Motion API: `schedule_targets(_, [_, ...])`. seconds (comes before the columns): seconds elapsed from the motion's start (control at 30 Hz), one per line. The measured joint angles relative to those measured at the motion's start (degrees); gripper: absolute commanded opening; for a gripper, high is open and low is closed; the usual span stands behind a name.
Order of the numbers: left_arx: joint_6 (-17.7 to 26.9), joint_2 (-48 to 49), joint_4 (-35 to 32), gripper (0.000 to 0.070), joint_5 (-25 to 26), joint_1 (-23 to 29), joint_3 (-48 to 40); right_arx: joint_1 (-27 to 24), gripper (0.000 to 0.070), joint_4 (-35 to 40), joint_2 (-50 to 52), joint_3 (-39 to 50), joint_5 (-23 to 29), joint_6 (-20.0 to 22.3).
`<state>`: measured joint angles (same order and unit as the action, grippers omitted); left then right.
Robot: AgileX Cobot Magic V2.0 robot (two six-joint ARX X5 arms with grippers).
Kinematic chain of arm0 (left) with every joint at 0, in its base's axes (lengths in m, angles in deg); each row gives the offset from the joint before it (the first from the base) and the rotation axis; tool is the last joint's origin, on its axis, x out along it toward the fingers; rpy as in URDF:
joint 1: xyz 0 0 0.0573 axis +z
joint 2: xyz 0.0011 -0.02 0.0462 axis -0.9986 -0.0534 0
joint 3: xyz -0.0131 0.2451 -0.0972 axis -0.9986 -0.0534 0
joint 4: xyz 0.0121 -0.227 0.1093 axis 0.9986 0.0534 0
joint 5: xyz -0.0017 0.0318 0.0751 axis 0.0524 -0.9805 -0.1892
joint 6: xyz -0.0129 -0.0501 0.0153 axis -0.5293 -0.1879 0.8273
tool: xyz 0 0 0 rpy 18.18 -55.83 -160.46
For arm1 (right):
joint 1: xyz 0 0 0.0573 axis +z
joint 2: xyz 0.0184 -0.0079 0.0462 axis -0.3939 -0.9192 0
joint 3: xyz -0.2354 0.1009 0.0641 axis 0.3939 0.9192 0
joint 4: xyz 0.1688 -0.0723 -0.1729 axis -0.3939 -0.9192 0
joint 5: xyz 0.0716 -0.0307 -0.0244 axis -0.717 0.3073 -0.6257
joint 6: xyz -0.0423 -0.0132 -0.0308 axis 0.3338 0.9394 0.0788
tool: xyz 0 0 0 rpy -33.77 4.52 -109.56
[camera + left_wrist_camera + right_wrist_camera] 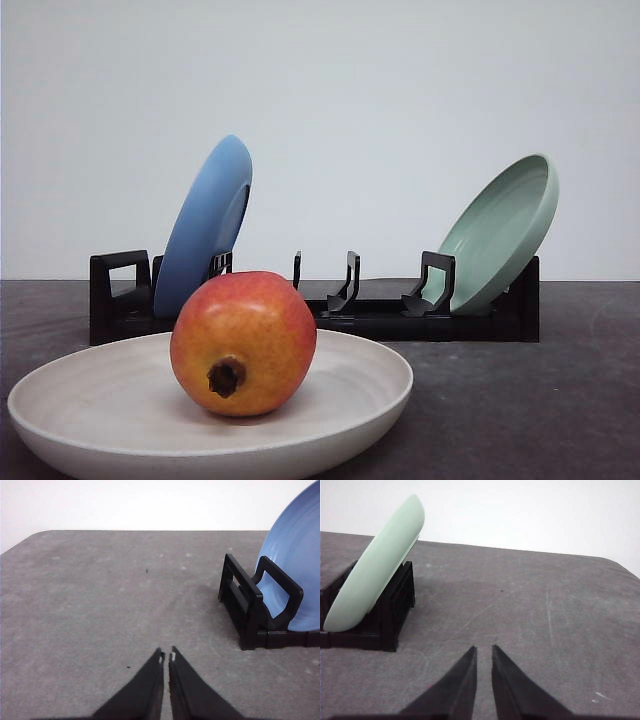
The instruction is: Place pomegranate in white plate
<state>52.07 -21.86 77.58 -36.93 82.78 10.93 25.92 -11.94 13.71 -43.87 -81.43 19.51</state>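
You are looking at surfaces carrying no readable text, label, brand, number or sign in any of these views.

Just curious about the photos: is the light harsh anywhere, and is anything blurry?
Front view: soft, even light; the pomegranate casts a faint shadow on the white plate, no glare, and everything looks fairly sharp. Left wrist view: the left pincer is blurry. Right wrist view: the dish rack throws a soft shadow on the table.
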Motion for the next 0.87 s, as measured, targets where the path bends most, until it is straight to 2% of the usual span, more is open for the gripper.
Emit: schedule_targets(0.87, [0.00,0.00,0.00,0.0000,0.00,0.00,0.00,0.00,0.0052,0.00,0.00,0.00,0.00,0.00])
